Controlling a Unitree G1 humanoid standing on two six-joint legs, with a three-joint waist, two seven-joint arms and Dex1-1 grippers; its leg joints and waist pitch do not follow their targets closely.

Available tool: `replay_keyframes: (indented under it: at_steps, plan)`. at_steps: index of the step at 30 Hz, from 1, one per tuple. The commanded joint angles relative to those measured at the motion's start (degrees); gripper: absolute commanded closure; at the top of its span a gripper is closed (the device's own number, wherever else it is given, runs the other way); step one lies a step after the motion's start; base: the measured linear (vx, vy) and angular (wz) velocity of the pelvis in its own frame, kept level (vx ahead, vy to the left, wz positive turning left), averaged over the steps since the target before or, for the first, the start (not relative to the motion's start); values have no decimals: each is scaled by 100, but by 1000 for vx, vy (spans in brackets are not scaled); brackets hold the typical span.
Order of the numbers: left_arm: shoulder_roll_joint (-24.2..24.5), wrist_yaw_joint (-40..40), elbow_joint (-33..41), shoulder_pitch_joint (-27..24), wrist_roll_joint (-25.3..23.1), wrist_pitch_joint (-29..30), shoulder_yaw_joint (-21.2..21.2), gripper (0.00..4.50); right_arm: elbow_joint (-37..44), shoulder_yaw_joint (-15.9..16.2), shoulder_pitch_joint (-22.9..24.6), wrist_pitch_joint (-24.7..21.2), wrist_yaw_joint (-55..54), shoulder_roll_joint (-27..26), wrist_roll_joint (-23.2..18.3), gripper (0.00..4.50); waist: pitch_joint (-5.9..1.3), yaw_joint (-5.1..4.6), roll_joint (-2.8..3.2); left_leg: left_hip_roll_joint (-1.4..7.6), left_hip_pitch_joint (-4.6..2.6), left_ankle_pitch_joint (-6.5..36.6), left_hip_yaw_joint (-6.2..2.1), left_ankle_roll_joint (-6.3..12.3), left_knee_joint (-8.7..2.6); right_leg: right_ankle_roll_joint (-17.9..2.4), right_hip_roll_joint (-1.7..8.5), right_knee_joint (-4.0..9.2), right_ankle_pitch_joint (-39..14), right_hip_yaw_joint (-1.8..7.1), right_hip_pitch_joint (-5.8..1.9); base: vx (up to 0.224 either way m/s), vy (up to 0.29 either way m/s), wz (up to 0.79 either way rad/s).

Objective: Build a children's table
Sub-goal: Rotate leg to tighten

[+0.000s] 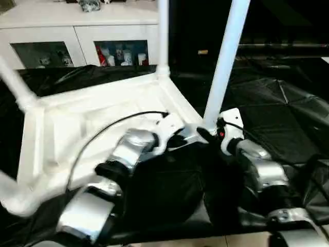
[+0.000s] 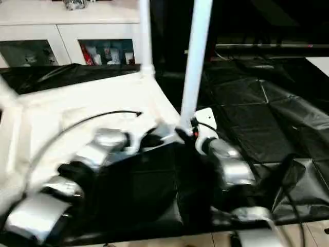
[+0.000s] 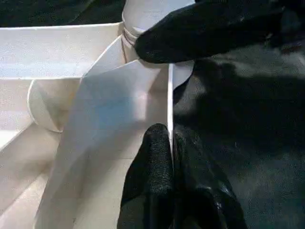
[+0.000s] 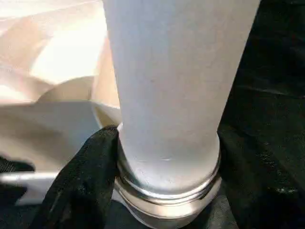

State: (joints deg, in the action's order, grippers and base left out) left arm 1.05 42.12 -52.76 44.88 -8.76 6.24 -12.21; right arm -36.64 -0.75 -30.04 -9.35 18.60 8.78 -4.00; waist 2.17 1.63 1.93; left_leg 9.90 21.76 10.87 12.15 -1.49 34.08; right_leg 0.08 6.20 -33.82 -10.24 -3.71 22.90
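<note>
Tabletop [image 1: 97, 116] lies upside down, white legs [image 1: 226, 62] upright.

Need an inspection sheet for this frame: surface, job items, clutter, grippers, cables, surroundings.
Surface: black-covered work table, wrinkled.
Job's things: tabletop lying upside down; four legs stand in its corners, including near-right leg and far leg.
Clutter: nothing seen.
Grippers: left gripper pinches the tabletop's rim; right gripper clamps the near-right leg's base.
Cables: black cable arcs over the left forearm.
Surroundings: white cabinet with glass doors behind.
</note>
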Motion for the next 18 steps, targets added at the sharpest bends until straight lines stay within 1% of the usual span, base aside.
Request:
replay_keyframes:
  at_steps: [1,2,3,4,5,6,7,8,9,10,11,12,13,14,15,16,17,18]
  plan:
    - [-445,99,-133,-137,105,-74,-205,450,-361,171,-125,22,-306,-278,146,178,-281,-5,-115,302,-84,1642,-202,161,-469,-1117,300,516,-2050,213,-181,0,0,0]
    - [-445,84,-156,-131,91,-92,-212,450,-385,145,-153,67,-299,-314,130,178,-284,-5,-106,299,-76,1642,-207,189,-474,-1083,299,522,-2084,209,-190,0,0,0]
    - [-439,65,-163,-130,80,-97,-212,450,-386,128,-162,84,-287,-326,119,122,-280,-12,-105,304,-81,1676,-206,201,-475,-1082,292,525,-2069,210,-181,0,0,0]
    - [-350,38,-178,-130,39,-160,-198,450,-346,18,-201,181,-113,-316,-24,122,-281,-13,-104,307,-85,1695,-209,204,-480,-1082,289,523,-2060,208,-183,0,0,0]
    - [-334,42,-178,-132,34,-168,-197,450,-339,2,-206,197,-93,-311,-48,108,-282,-9,-109,309,-87,1718,-206,223,-478,-1081,291,524,-2036,213,-183,0,0,0]
    - [-300,51,-178,-136,23,-185,-193,450,-324,-32,-219,233,-18,-298,-100,108,-289,-8,-103,316,-87,1692,-205,231,-476,-1103,298,517,-1962,219,-182,0,0,0]
    - [-234,87,-168,-144,-1,-246,-195,450,-305,-71,-238,279,104,-257,-168,92,-291,-2,-111,320,-89,1656,-205,239,-478,-1120,292,510,-1899,216,-184,0,0,0]
    - [-142,186,-160,-156,-15,-282,-202,450,-252,-91,-242,332,281,-160,-217,92,-297,8,-109,320,-89,1589,-197,276,-471,-1161,288,493,-1747,220,-188,0,0,0]
    - [-87,242,-153,-164,-20,-297,-211,450,-243,-97,-251,384,374,-99,-231,72,-298,18,-110,317,-87,1563,-193,300,-467,-1177,290,490,-1696,218,-193,0,0,0]
    - [64,376,-175,-170,-50,-410,-247,450,-122,-56,-230,368,842,89,-330,72,-319,36,-120,317,-72,1368,-184,397,-444,-1248,295,454,-1390,217,-218,0,0,0]
    - [64,376,-175,-170,-50,-410,-247,450,-122,-56,-230,368,842,89,-330,60,-320,41,-117,314,-66,1315,-179,443,-434,-1284,296,445,-1296,217,-221,0,0,0]
    - [122,417,-198,-163,-66,-394,-257,450,-48,0,-206,326,1064,185,-347,48,-322,48,-96,315,-51,1212,-178,519,-426,-1336,298,420,-1124,213,-238,0,0,0]
    - [333,721,-217,-174,-77,-543,-297,450,388,289,0,79,1942,634,-350,37,-319,56,-106,308,-47,1140,-179,573,-418,-1363,280,415,-1038,197,-252,0,0,0]
    - [333,721,-217,-174,-77,-543,-297,450,388,289,0,79,1942,634,-350,30,-326,71,-120,309,-48,1100,-179,615,-408,-1357,277,411,-983,192,-275,0,0,0]
    - [464,1013,-181,-197,-31,-680,-304,450,679,483,167,16,2456,950,-316,24,-333,85,-118,316,-54,1053,-170,657,-392,-1376,288,397,-894,202,-264,0,0,0]
    - [570,1364,-106,-229,59,-784,-301,450,916,595,306,-55,2913,1206,-365,24,-313,96,-116,310,-22,1024,-169,727,-395,-1367,279,395,-859,196,-290,0,0,0]
    - [573,1377,-102,-230,63,-787,-301,450,923,597,310,-59,2928,1213,-369,24,-307,127,-111,332,-39,1046,-165,745,-398,-1357,289,400,-946,194,-276,0,0,0]
    - [698,1893,47,-292,193,-858,-332,450,1125,650,416,-149,3305,1427,-465,24,-306,143,-90,342,-42,1067,-168,723,-399,-1407,290,388,-1026,188,-272,0,0,0]
